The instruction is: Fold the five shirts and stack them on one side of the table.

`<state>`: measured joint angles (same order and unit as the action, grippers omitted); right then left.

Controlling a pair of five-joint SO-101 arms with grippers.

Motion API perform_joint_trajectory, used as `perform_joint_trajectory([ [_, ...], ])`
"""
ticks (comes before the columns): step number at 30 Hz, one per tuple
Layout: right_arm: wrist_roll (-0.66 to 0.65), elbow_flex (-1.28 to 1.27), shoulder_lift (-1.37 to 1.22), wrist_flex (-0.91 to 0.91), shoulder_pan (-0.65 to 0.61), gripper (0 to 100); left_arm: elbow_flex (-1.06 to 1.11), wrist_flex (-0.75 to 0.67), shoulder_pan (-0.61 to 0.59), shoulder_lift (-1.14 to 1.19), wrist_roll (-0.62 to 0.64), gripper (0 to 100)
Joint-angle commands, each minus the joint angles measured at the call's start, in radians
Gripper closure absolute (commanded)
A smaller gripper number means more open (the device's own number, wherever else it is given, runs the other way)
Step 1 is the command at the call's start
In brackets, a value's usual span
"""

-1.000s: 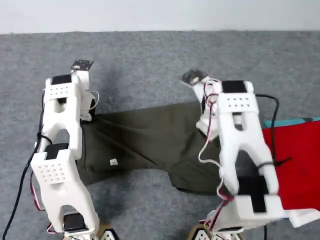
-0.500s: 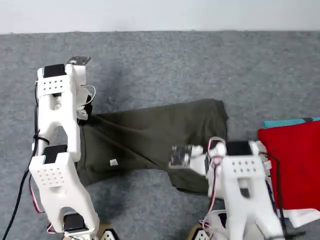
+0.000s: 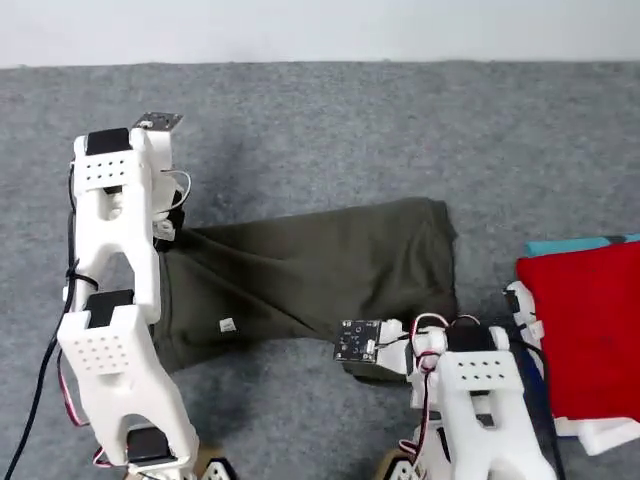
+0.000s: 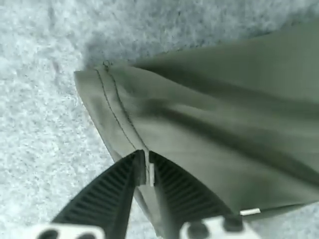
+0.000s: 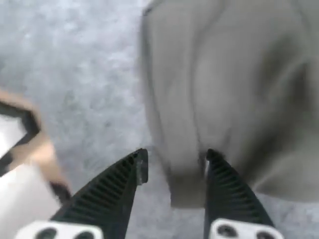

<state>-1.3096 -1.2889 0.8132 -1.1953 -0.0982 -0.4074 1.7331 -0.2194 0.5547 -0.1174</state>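
Left gripper [image 4: 144, 167]: pressed together, pinching the stitched hem of the olive shirt [image 3: 300, 270]. Right gripper [image 5: 174, 167]: spread over the olive shirt's near edge. One olive shirt, creased, lying flat. Right of olive shirt: one folded red shirt [image 3: 590, 330] over one teal layer [image 3: 560, 245]. Beyond olive shirt: open grey felt table [image 3: 350, 120].

You're looking down on a table [image 3: 520, 140] covered in grey, felt-like fabric. Along its far edge you see a plain white wall [image 3: 320, 30]. Light is even, shadows soft.
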Motion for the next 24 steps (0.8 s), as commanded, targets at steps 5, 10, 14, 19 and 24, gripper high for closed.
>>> perform_joint_trajectory([
  [5, 0.051, -0.098, 0.012, 0.094, 0.001, 80.9, -0.004, 0.02, -0.003, -0.054, -0.005, 98],
  [10, 0.054, -0.183, 0.012, 0.182, 0.004, 90.4, -0.004, 0.02, -0.003, -0.054, -0.005, 98],
  [14, 0.176, -0.158, 0.015, 0.183, 0.004, 96.2, -0.004, 0.02, -0.003, -0.054, -0.005, 98],
  [19, 0.242, -0.049, 0.013, 0.177, 0.004, 98.9, 0.018, 0.02, -0.003, -0.054, -0.005, 98],
  [24, 0.27, 0.126, 0.012, 0.147, -0.002, 98.8, 0.024, 0.018, -0.003, -0.054, -0.005, 98],
])
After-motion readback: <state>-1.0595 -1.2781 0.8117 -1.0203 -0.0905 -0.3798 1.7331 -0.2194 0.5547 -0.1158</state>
